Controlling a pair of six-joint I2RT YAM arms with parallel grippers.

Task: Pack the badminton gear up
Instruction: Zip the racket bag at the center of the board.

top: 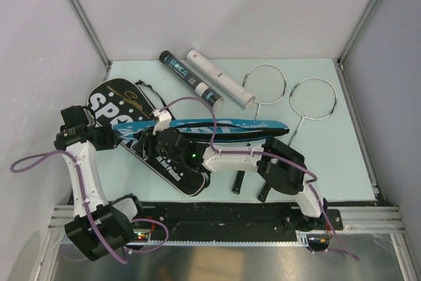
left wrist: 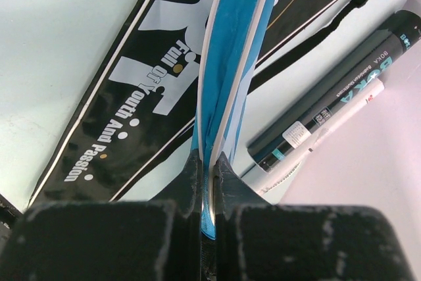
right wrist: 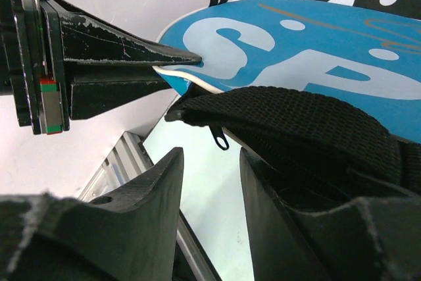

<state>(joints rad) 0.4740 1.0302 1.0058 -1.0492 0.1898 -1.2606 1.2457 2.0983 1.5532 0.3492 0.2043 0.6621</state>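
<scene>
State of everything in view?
blue bag, held up on edge
black bag, flat on table
black tube, on its side
white tube, on its side
rackets, flat, unpacked
left fingers, shut on blue bag
right fingers, open by strap

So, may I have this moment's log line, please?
left gripper: shut on blue racket bag | right gripper: open by its strap | rackets: unpacked

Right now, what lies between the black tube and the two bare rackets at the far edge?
The white tube lies there, beside the black tube and short of the left racket; the top view shows it.
</scene>
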